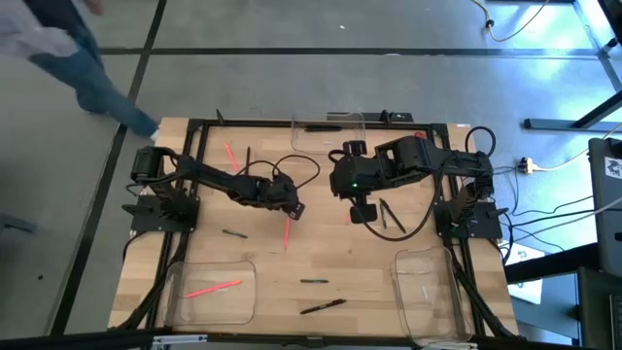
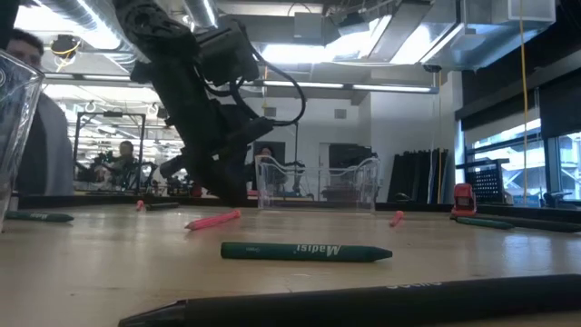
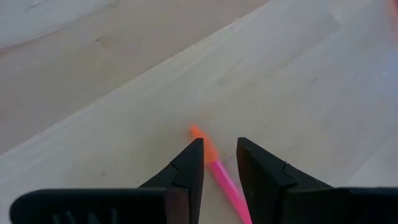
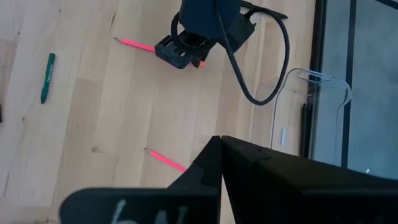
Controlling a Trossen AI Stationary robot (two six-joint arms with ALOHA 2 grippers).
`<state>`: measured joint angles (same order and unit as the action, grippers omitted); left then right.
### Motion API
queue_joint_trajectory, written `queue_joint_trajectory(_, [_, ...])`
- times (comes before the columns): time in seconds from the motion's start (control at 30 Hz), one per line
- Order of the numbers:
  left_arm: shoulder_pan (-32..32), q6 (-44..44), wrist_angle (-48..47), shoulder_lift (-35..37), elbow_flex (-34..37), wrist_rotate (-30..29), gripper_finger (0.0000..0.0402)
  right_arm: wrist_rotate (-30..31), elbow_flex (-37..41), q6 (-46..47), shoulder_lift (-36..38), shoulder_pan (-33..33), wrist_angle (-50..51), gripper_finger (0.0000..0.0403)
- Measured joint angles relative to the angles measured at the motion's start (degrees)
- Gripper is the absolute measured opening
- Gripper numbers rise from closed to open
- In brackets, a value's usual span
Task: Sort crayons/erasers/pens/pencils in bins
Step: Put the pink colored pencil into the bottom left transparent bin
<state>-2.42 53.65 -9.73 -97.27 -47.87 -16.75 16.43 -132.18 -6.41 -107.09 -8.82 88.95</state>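
straddling a pink pencil mid-table, the left gripper has its fingers apart on either side of it, not pinching yet. looks light, stiff and thin, probably rolls easily, so i'd grab it mid-shaft. right gripper hangs nearby with its fingers together, holding nothing. green crayon up front reads "madisi". far bin has one dark stick in it.
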Motion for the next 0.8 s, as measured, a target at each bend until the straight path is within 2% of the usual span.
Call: queue_joint_trajectory(0.8, [0.98, -0.54, -1.43, -1.73, 0.08, -1.95, 0.0088, 0.0, 0.0, -0.03, -0.02, 0.02, 0.19, 0.001])
